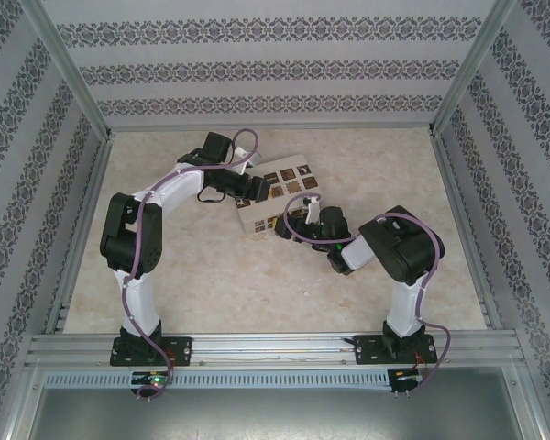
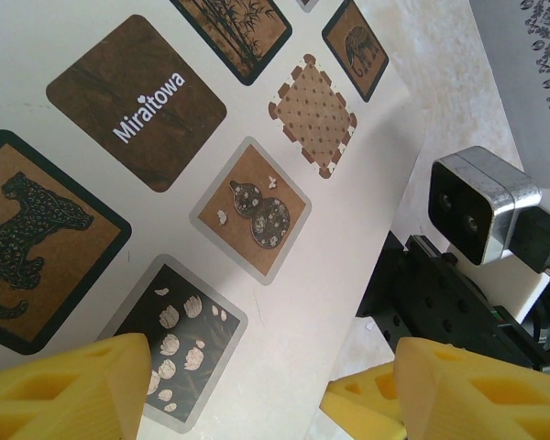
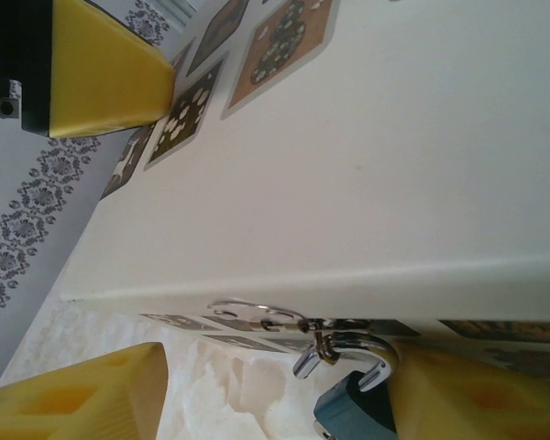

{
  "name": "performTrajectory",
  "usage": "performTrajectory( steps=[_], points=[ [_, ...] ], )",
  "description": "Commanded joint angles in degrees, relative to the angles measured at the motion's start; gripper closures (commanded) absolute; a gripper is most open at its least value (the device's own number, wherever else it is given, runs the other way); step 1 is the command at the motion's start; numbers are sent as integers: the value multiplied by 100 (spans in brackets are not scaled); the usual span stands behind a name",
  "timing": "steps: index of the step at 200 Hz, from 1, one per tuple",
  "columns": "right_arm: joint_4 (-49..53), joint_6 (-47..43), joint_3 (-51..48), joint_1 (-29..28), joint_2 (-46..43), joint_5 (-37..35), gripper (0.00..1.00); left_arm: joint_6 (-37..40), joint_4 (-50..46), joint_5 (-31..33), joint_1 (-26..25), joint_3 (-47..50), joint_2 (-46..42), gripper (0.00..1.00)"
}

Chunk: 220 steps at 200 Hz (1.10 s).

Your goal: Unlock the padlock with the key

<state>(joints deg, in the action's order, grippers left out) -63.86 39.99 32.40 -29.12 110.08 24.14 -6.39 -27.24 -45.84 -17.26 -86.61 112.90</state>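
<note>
Broadly, the pale beige marbled surface (image 1: 257,302) looks smooth and hard, so whatever sits on it can slide. At its middle, a little toward the far side, lies the flat white cardboard box with brown patterned squares (image 1: 289,179). It has matte faces and crisp edges, is probably light, and is likely to shift if tugged.

The left pincer (image 2: 266,408) hovers over the box's top near its left edge. Its blocky yellow fingers (image 2: 64,390) are spread wide, released and grasping nothing. The right pincer (image 3: 280,376) faces the box's near side wall, also released, with its jaws well apart.

The tiny padlock with a blue body and silver U-shaped shackle (image 3: 353,412) hangs low on that wall. It is just beside the right pincer's right-hand finger (image 3: 467,394), and whether they touch I cannot tell. The shackle runs through a thin silver wire loop (image 3: 257,314) fixed to the box.

The padlock is probably dense for its size, rigid and not fragile. The polished shackle looks slippery, and the whole lock should swing freely on the loop. The best hold is across the flat faces of the blue body, leaving its underside open for the key.
</note>
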Motion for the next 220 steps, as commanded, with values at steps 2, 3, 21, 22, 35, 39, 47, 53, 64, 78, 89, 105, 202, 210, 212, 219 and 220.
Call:
performTrajectory(
  steps=[2, 3, 21, 22, 35, 39, 47, 53, 64, 78, 89, 105, 202, 210, 212, 219, 220],
  points=[
    [-321, -149, 144, -36, 109, 223, 39, 81, -444, 132, -49, -40, 189, 29],
    [-321, -149, 139, -38, 109, 223, 39, 84, -451, 135, -50, -40, 189, 29],
    [-316, -162, 102, -41, 119, 223, 42, 84, -465, 146, -45, -49, 189, 29],
    [-314, -160, 96, -41, 119, 223, 42, 85, -465, 141, -48, -49, 189, 29],
    [-304, -171, 60, -41, 110, 214, 45, 89, -462, 151, -49, -48, 189, 29],
    [-303, -175, 49, -40, 110, 218, 46, 90, -465, 148, -47, -49, 191, 29],
    [-303, -184, 36, -40, 110, 214, 48, 92, -461, 147, -45, -47, 195, 29],
    [-295, -184, 14, -37, 101, 214, 49, 84, -466, 152, -42, -47, 197, 29],
    [-286, -204, 1, -41, 92, 198, 52, 88, -466, 154, -45, -46, 206, 29],
    [-268, -215, -28, -41, 84, 179, 55, 87, -466, 156, -50, -49, 210, 29],
    [-255, -228, -35, -36, 75, 163, 57, 87, -466, 163, -46, -49, 215, 29],
    [-209, -237, -37, -38, 75, 143, 60, 88, -469, 161, -47, -49, 215, 29],
    [-40, -168, -14, -36, 24, -41, 85, 103, -481, 172, -41, -47, 197, 29],
    [-39, -150, -13, -41, 30, -50, 86, 102, -484, 181, -43, -49, 195, 29],
    [-39, -149, -14, -41, 24, -50, 87, 101, -479, 181, -48, -49, 194, 29],
    [-32, -134, -5, -41, 24, -63, 88, 102, -487, 182, -50, -49, 189, 29],
    [-31, -128, -6, -41, 27, -65, 88, 103, -490, 182, -45, -49, 189, 29]
  ],
)
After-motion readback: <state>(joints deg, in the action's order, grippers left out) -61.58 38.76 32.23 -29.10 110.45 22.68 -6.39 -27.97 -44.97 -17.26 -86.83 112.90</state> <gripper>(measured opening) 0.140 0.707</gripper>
